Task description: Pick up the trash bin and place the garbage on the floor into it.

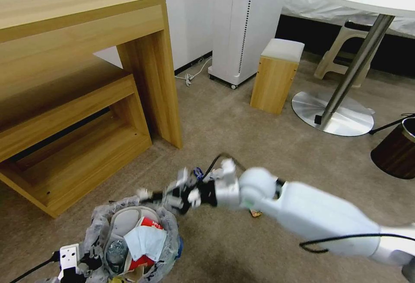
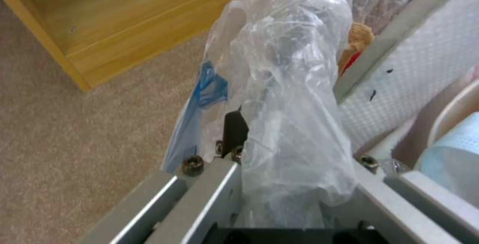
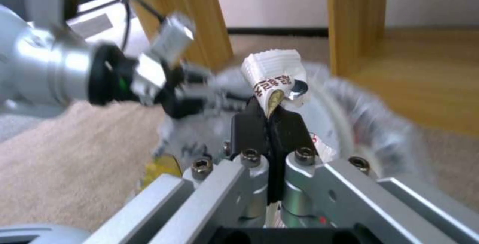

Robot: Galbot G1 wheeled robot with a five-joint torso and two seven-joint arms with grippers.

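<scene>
The trash bin point(image 1: 134, 240) sits low in front of the robot, just off the corner of the wooden bench shelf point(image 1: 73, 153), and its crinkly plastic liner point(image 2: 289, 98) is bunched up around the rim. The left gripper point(image 2: 289, 161) is clenched on that rim, one dark finger pad point(image 2: 233, 128) pressed against the bag beside a blue patch point(image 2: 209, 87). Inside the bin lie a white slipper point(image 1: 125, 220), a pale blue face mask point(image 1: 145, 242), a red-and-white paper bowl point(image 1: 149, 223) and a small plastic bottle point(image 1: 116, 250). The right arm reaches across the beige carpet point(image 1: 242, 136) toward the bin, and the right gripper point(image 3: 272, 103) hangs just over its rim, its black pads pinched tight on a crumpled white wrapper with printed lettering point(image 3: 274, 73). A small scrap point(image 1: 255, 213) lies on the carpet under the right arm. Off to the right stands a dark brown bin with a metal rim point(image 1: 395, 151), well apart from the work.
</scene>
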